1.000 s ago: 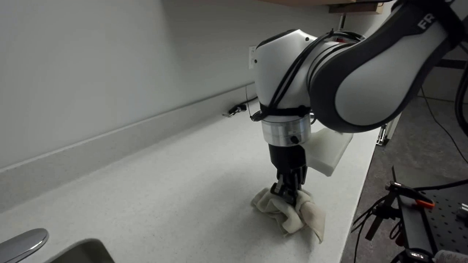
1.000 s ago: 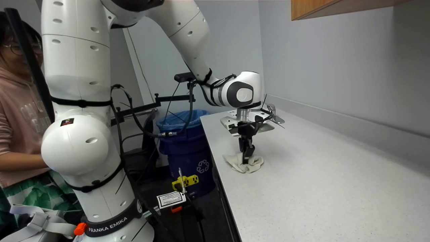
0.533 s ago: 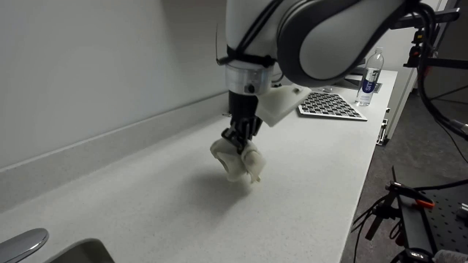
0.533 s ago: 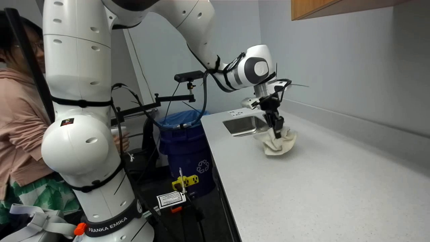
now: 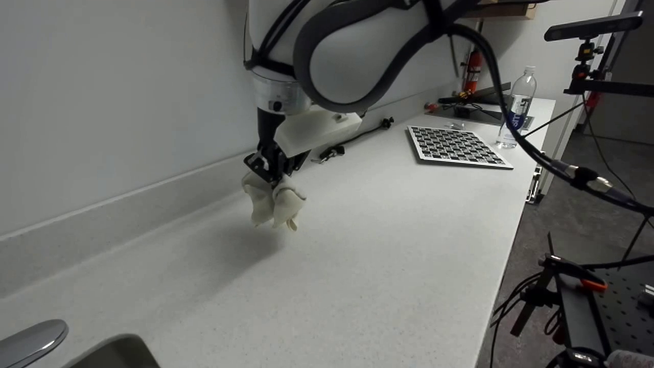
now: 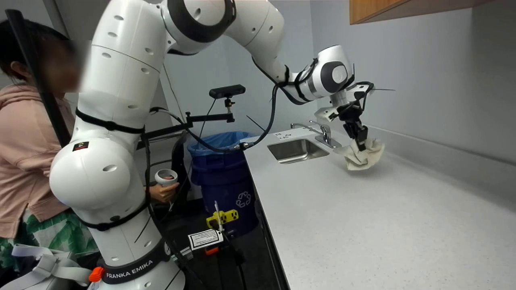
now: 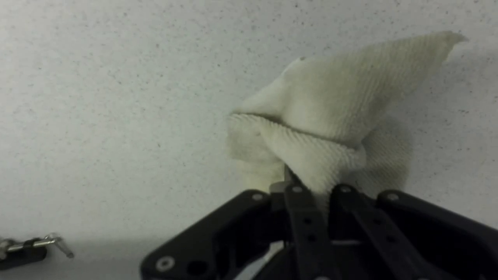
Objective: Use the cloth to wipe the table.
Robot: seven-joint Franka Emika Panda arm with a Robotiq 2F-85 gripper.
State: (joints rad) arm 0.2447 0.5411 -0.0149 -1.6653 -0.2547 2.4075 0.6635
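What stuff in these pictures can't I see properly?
Squeezed part of the cloth: hidden by the gripper in the wrist view.
Person's face: blurred in an exterior view.
White tag: print too small in an exterior view.
Wooden cabinet: cut off by the top edge in an exterior view.
Bottle label: partly behind a cable in an exterior view.

wrist view: claw (image 7: 320,182) hidden at tips by cloth (image 7: 330,103); exterior view: sink (image 5: 124,346) cut off; face (image 6: 60,66) blurred
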